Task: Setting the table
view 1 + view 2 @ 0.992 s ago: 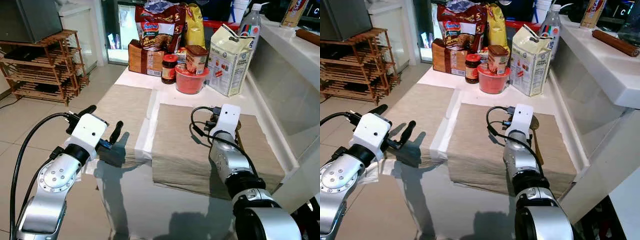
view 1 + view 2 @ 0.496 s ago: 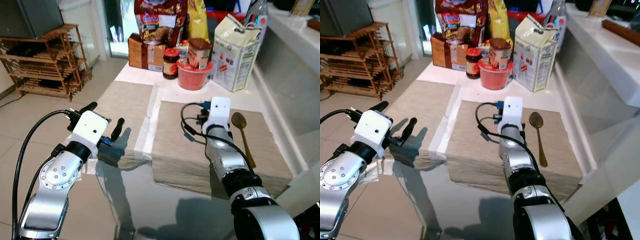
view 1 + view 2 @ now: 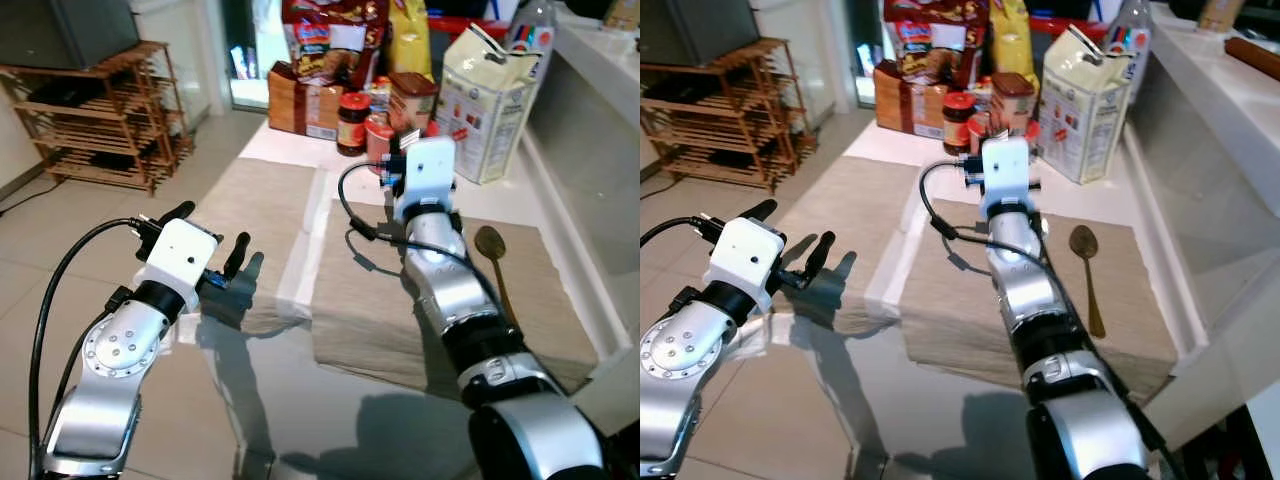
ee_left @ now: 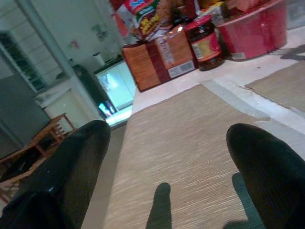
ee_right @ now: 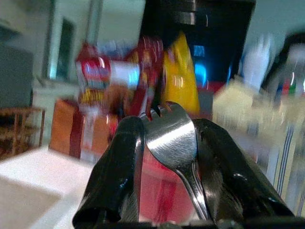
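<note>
Spoon placement appears done: we note the bronze-coloured metal spoon point(image 3: 1086, 268) lying near the right edge of the beige woven placemat point(image 3: 960, 300). Since a second ago, our right gripper point(image 5: 167, 143) has risen toward the far edge, clamping a shiny steel fork point(image 5: 174, 140). Left gripper point(image 4: 167, 162), fingers spread, hovers empty above the left placemat point(image 3: 255, 200). We judge the fork goes next.
</note>
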{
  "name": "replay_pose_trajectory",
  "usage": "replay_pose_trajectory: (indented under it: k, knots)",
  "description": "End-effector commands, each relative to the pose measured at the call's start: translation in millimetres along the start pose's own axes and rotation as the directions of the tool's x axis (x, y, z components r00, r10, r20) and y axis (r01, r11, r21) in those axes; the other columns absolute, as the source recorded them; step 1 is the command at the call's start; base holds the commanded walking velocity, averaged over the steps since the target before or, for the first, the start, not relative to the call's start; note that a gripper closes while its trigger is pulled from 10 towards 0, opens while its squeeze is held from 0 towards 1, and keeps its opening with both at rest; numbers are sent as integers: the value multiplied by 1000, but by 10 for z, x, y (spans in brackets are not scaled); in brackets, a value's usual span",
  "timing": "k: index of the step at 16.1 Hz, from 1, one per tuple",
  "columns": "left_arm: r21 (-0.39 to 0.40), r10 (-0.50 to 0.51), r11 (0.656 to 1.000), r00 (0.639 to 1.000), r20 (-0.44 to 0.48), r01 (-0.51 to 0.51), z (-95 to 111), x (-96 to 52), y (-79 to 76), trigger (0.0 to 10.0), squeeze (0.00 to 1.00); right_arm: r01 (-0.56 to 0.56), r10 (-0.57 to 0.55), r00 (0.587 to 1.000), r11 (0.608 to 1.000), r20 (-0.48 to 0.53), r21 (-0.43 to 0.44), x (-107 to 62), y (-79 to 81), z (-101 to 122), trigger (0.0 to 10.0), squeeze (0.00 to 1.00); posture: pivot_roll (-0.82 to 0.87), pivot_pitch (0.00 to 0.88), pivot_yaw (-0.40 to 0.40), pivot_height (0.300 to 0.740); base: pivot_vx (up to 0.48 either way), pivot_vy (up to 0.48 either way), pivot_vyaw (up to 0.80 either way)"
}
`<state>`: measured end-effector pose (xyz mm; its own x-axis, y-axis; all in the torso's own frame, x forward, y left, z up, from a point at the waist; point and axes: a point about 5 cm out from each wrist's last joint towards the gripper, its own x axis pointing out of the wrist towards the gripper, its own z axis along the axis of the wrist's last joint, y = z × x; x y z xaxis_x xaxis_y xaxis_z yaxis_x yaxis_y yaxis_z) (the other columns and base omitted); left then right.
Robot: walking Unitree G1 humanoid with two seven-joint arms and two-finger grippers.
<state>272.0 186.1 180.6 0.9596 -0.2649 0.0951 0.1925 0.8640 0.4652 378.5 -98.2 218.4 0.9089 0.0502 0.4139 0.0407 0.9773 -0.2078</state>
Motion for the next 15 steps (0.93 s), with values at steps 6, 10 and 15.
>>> replay_pose_trajectory:
  k: [6, 10, 15]
  knots:
    - [-98, 81, 992, 996, -32, -84, -80, 43, -106, 10000, 0, 158, -114, 960, 974, 255, -162, -35, -365, 299, 0, 0, 109, 0, -15, 736, 0, 0, 0]
    - [-164, 102, 980, 994, -49, -108, -95, 103, -139, 10000, 0, 112, -87, 982, 982, 165, -150, -171, -236, 81, 0, 24, 104, 0, -16, 736, 0, 0, 0]
    - [-183, 146, 972, 989, -35, -150, -51, 161, -118, 10000, 0, 48, -33, 994, 989, 103, -142, -272, -110, -74, 0, 43, 102, 0, -27, 736, -65, 0, 0]
